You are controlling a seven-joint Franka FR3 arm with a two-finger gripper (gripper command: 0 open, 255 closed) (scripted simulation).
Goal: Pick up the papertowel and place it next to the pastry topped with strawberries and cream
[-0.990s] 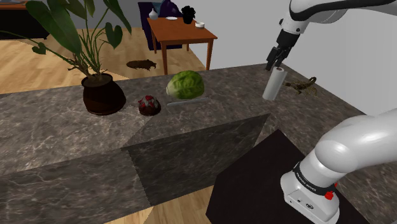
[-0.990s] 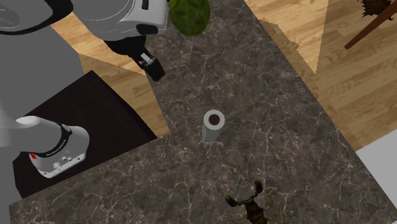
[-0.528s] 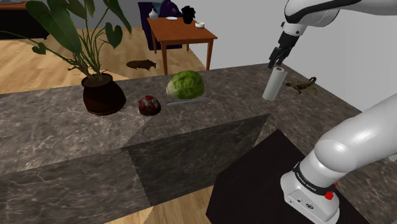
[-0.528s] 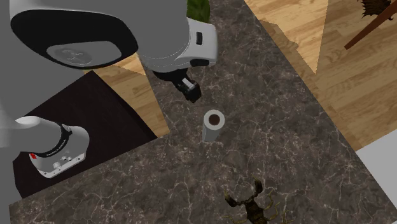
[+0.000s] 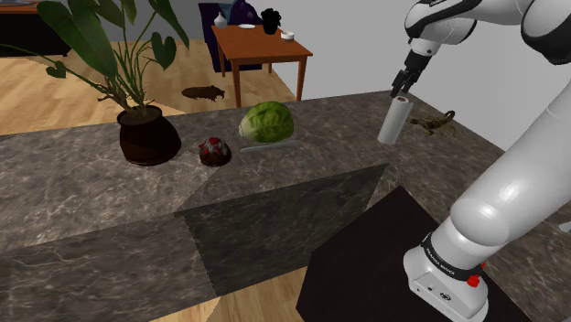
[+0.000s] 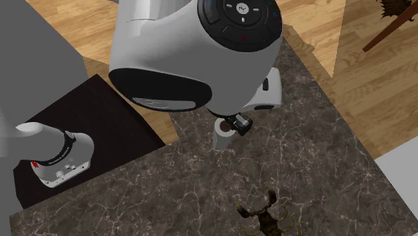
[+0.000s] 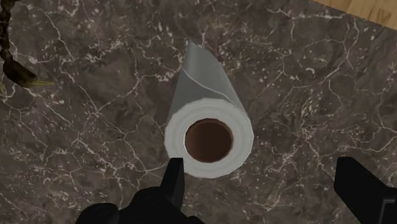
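One paper towel roll (image 5: 394, 120) stands on end on the dark marbled counter (image 5: 320, 155), toward the shoulder view's right and close to the counter's far edge. Its brown core faces up at me in the wrist view (image 7: 207, 121).

I have the gripper (image 5: 401, 84) hanging just above the roll's top with its fingers spread wide and nothing between them touching. In the wrist view the gripper (image 7: 264, 175) is off-centre: one finger (image 7: 173, 178) sits over the rim of the roll, while the other is well off to the side over bare counter. From the second exterior view the gripper covers part of the roll's top, so I cannot judge the height above it there.

A brown scorpion-like figure (image 5: 432, 122) lies just beyond the roll, further to the shoulder view's right, near but apart from it. Wooden floor shows past that far edge.

Toward the shoulder view's left, a stretch of bare counter lies between the roll and a green lettuce (image 5: 266, 123). The pastry (image 5: 216, 151) sits left of the lettuce, with a potted plant (image 5: 146, 135) just beside it on its other side. Bare counter lies on the pastry's near side, running to the near edge. The dark stand (image 5: 384, 265) sits at the lower right, well apart from all of these.
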